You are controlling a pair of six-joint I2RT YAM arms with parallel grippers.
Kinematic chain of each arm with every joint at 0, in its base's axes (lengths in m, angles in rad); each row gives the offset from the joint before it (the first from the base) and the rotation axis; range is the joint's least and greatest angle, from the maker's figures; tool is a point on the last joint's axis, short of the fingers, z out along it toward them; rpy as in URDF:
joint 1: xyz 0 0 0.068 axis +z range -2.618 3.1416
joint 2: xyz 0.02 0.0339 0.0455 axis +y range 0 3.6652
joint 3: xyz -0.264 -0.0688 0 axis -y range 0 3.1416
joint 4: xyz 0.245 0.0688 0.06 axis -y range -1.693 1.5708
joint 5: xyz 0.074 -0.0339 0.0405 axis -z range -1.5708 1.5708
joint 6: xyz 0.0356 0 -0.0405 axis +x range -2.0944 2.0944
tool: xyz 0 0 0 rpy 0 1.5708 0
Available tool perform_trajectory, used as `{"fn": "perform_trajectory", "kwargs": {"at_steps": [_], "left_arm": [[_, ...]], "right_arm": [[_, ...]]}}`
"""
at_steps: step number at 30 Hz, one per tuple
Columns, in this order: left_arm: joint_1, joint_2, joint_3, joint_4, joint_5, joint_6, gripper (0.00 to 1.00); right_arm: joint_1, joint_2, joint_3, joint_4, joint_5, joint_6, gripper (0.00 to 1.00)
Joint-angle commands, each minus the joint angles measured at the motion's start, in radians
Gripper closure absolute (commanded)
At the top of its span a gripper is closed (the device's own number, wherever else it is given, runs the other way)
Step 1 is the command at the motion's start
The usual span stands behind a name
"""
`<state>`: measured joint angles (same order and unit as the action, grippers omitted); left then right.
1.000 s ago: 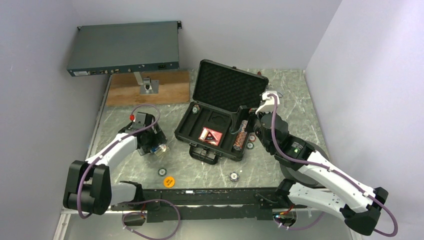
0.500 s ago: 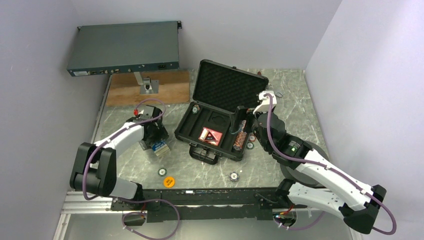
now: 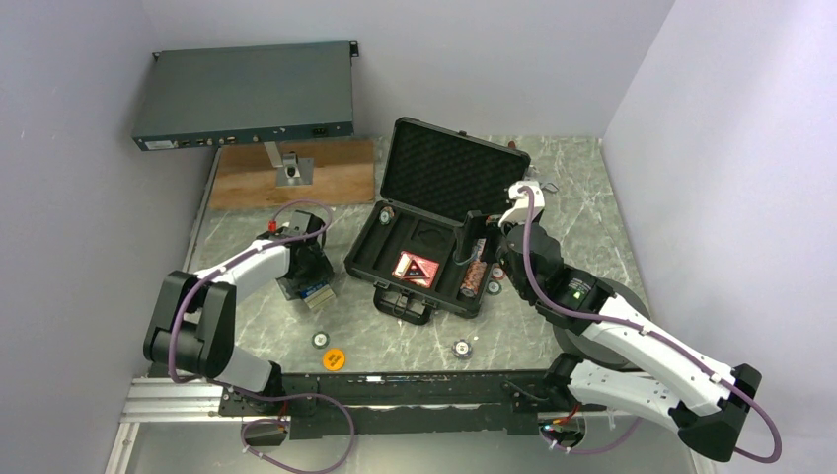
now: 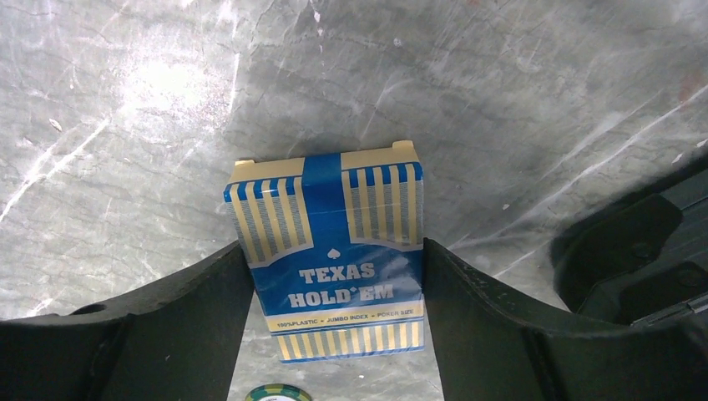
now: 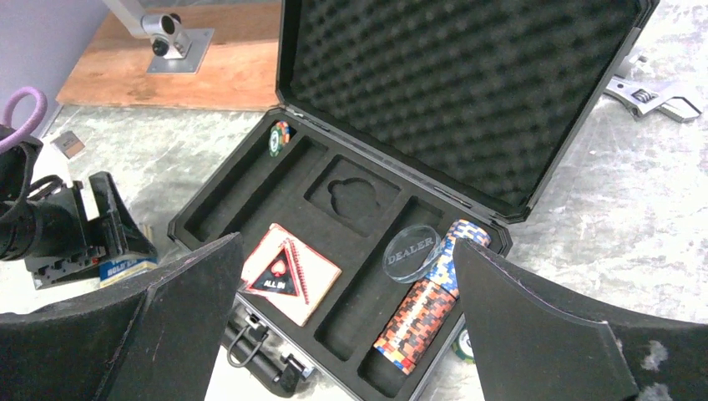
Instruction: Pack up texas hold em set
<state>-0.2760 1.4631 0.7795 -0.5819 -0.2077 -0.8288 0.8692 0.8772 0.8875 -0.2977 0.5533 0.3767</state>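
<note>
Our left gripper (image 4: 334,259) flanks the blue-and-gold striped card deck (image 4: 326,217) on the table (image 4: 125,125) to lift it; whether it grasps, we cannot tell. The black foam-lined plastic case (image 5: 451,75) lies open for loading, right gripper (image 5: 346,251) released above.

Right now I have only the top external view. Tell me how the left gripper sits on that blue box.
Observer: Left wrist view: it's a card deck printed TEXAS HOLD'EM, flat on the table. The left gripper flanks its long sides, no gap showing.
Operator: Describe the chip row in the case.
Observer: Right wrist view: a clear disc marked DEALER lies on it.
Operator: Check the right gripper.
Observer: Fingers wide apart, nothing between them.
</note>
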Motion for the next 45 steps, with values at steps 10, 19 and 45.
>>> {"fn": "perform_trajectory", "kwargs": {"at_steps": [10, 19, 45], "left_arm": [[-0.03, -0.038, 0.002, 0.01, -0.042, 0.037, 0.74], [-0.057, -0.164, 0.029, -0.062, -0.11, 0.113, 1.0], [-0.198, -0.402, 0.261, 0.074, 0.183, 0.811, 1.0]], "right_arm": [[-0.001, 0.017, 0.003, 0.026, 0.035, -0.017, 0.0], [-0.001, 0.035, 0.002, 0.032, 0.024, -0.007, 0.0], [-0.001, 0.035, 0.0, 0.027, 0.003, 0.021, 0.0]]}}
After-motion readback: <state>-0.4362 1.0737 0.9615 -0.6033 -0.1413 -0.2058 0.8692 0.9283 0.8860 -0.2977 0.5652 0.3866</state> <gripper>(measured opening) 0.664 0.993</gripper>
